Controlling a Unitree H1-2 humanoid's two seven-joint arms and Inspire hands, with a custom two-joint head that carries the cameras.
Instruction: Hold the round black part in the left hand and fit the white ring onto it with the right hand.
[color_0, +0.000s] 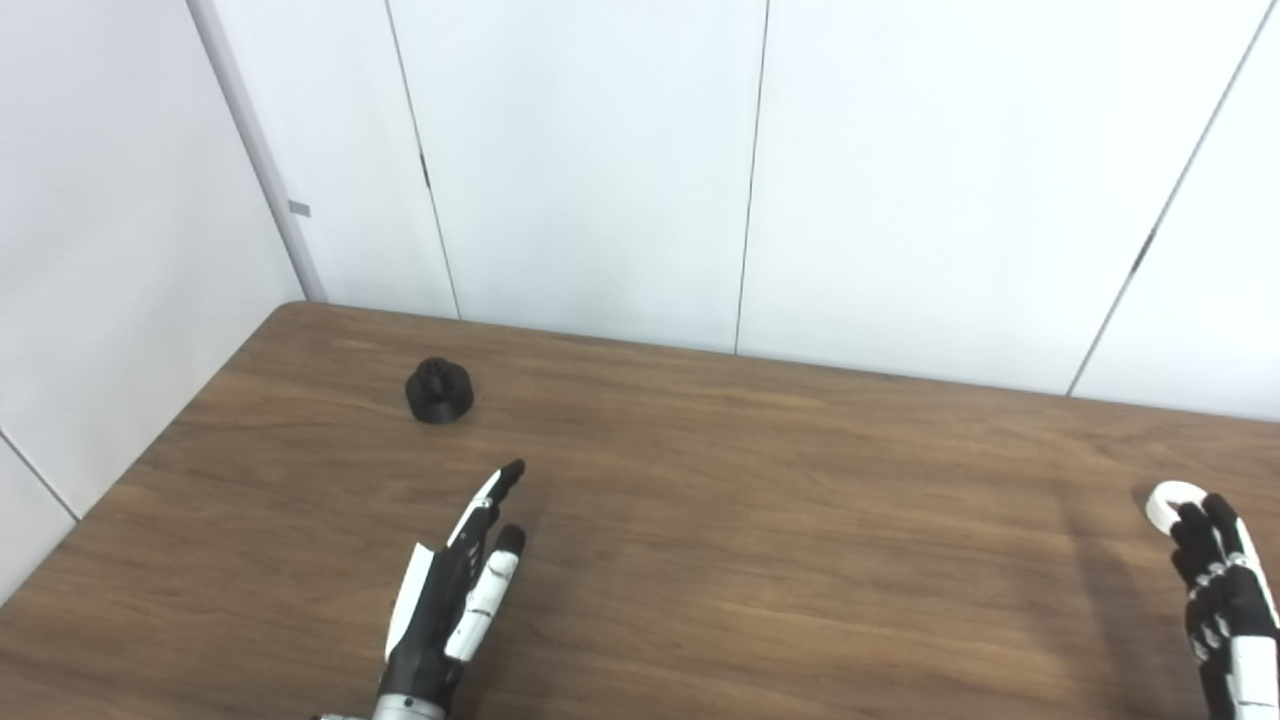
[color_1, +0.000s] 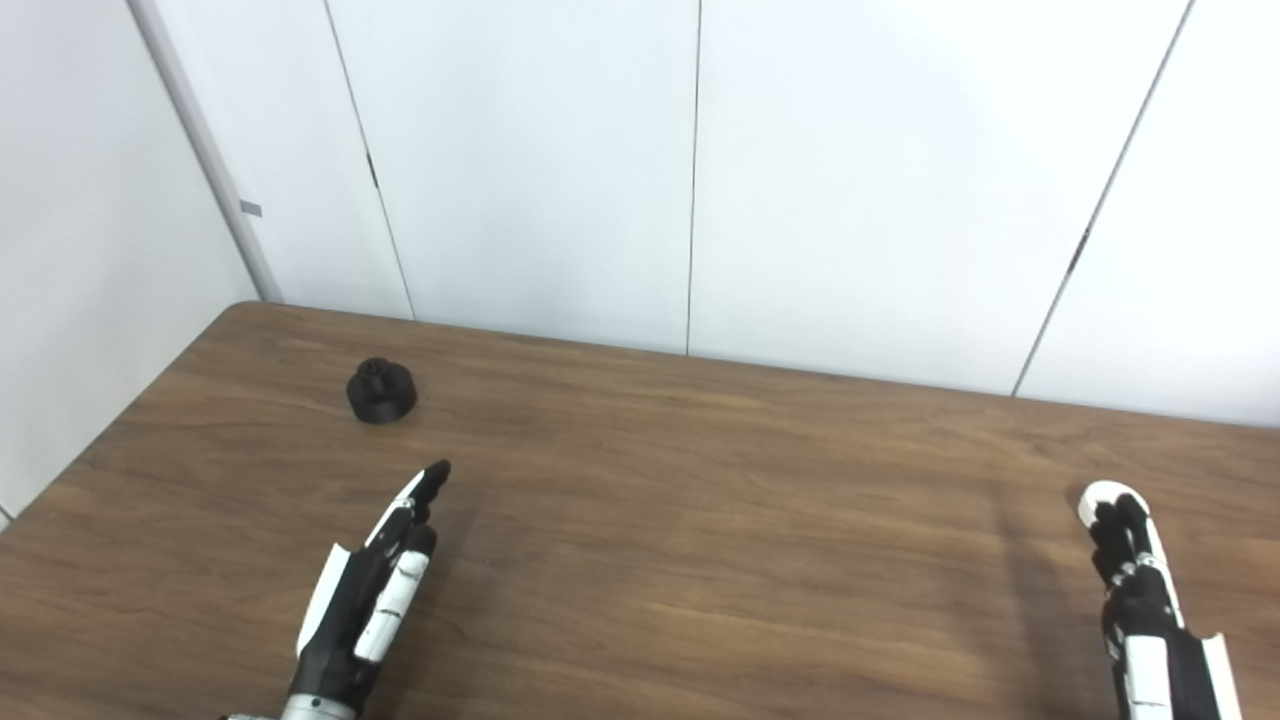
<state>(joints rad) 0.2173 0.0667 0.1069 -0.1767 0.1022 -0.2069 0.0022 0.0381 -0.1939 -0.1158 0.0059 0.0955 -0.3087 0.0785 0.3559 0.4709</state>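
The round black part (color_0: 439, 390) is seen standing free on the tabletop (color_0: 760, 560), toward the far left corner and a little in from the far edge, with a smaller knob raised on its top. Nothing is touching it. The white ring (color_0: 1168, 503) is found well apart from it, lying near the right edge of the tabletop; only part of its rim is shown, the rest being covered by fingertips.

The left hand (color_0: 455, 590) is held nearer the front edge, short of the black part, with its fingers stretched out and spread toward it; nothing is held, and a clear gap of bare wood is left between fingertips and part. The right hand (color_1: 1135, 580) is placed just at the ring, its dark fingers (color_1: 1112, 535) overlapping the ring's near side. Whether the ring is merely touched or already pinched cannot be told.

The pick-up stage is judged to be in hand: neither piece is lifted, and the fitting is not yet begun. For the next move, the left hand would need to be carried forward and to the left, and closed around the part's wider base so the knob is left exposed. A firm hold on the ring would be needed from the right hand.
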